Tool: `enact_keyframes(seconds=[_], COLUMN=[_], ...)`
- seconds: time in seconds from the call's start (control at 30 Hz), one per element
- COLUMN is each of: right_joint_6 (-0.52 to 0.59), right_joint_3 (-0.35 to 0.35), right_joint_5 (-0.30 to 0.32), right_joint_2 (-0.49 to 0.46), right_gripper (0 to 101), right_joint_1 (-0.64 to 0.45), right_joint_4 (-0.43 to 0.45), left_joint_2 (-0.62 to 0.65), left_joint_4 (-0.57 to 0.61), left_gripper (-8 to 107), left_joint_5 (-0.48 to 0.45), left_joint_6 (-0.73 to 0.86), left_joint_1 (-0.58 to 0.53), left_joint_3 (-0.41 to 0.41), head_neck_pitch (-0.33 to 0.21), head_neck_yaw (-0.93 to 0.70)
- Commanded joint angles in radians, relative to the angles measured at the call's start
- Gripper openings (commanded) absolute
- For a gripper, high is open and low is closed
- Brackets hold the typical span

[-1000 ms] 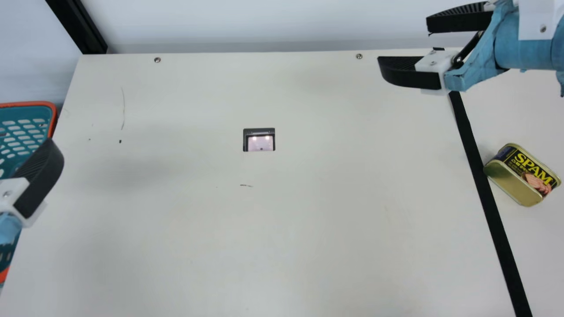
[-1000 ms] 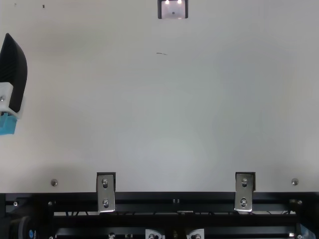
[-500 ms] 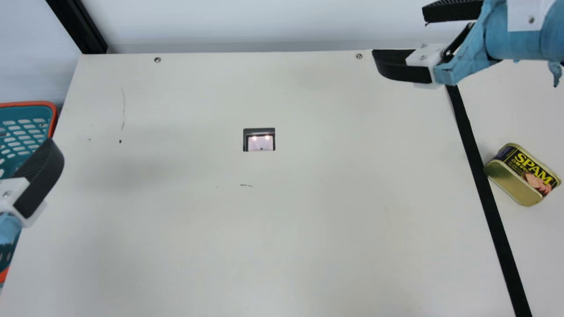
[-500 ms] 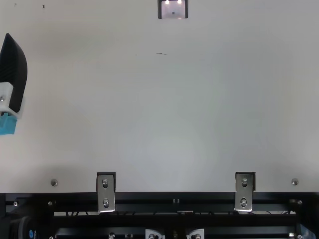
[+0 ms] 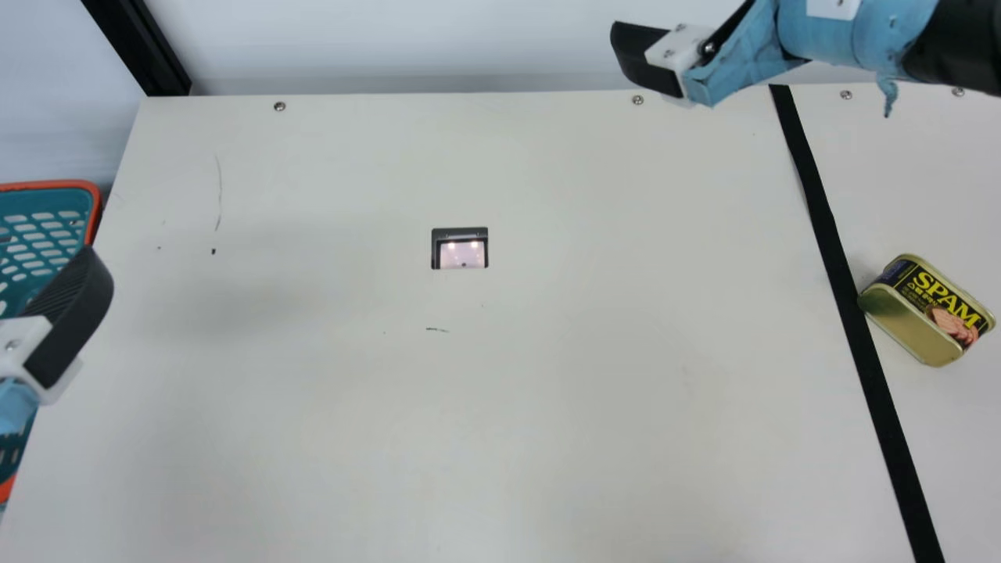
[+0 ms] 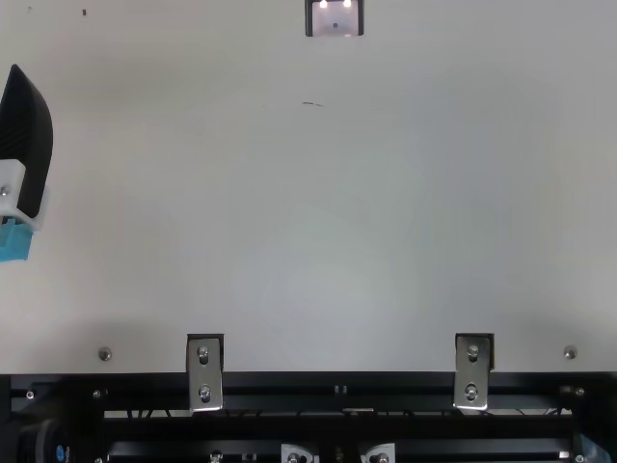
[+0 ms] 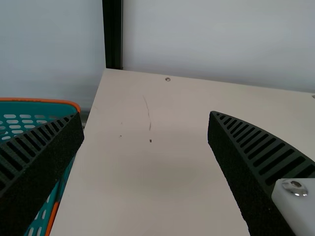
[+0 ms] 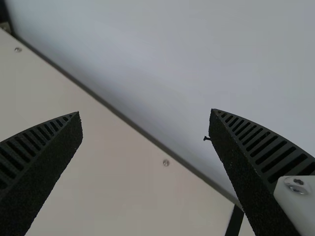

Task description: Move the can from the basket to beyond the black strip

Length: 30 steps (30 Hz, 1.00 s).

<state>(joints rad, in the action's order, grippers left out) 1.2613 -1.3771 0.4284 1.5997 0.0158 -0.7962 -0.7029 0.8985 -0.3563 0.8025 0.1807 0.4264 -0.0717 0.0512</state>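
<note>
Black ribbed fingers [image 8: 44, 152] are standing wide apart on the right gripper [image 5: 645, 62], leaving its jaws empty. It is pointing left at the far side, showing against the pale wall [image 5: 438, 39] behind the table [image 5: 547, 391]. Behind it, the right arm [image 5: 829, 39], wrapped in blue, is coming in from the far right with a slight downward slant toward the gripper. At the left, the left gripper [image 5: 74, 317] is aiming toward the far side, its jaws also gaping wide and holding nothing. It is partly covering the basket [image 5: 51, 185], teal with an orange rim, in the main view; whether the two are touching, I cannot tell. Farther out, the black strip [image 5: 868, 360] is running from far to near across the right part of the table. Beyond it, to the right, the can [image 5: 927, 311] is lying askew, its label turned up and its left corner sitting right at the strip's edge.
</note>
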Motion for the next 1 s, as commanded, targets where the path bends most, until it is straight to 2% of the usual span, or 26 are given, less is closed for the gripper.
enact_keyframes(seconds=[0.0,0.2,0.37,0.53,0.97], right_joint_6=[0.028,0.108,0.165,0.238,0.438], right_joint_3=[0.024,0.104,0.18,0.288,0.603], right_joint_5=[-0.11,-0.214,-0.227,-0.184,-0.003], right_joint_2=[-0.016,-0.091,-0.178,-0.281,-0.551], right_gripper=[101,101,101,101,101], right_joint_1=[0.018,0.054,0.057,0.028,-0.126], right_joint_4=[-0.036,-0.149,-0.231,-0.308,-0.475], left_joint_2=[0.0,0.0,0.0,0.0,0.0], left_joint_4=[0.0,0.0,0.0,0.0,0.0], left_gripper=[90,90,90,90,90], left_joint_5=[0.0,0.0,0.0,0.0,0.0], left_joint_6=[0.0,0.0,0.0,0.0,0.0], left_joint_1=[0.0,0.0,0.0,0.0,0.0], left_joint_3=[0.0,0.0,0.0,0.0,0.0], head_neck_pitch=[-0.006,-0.006,-0.006,-0.006,-0.006], head_neck_yaw=[-0.011,-0.011,-0.011,-0.011,-0.011])
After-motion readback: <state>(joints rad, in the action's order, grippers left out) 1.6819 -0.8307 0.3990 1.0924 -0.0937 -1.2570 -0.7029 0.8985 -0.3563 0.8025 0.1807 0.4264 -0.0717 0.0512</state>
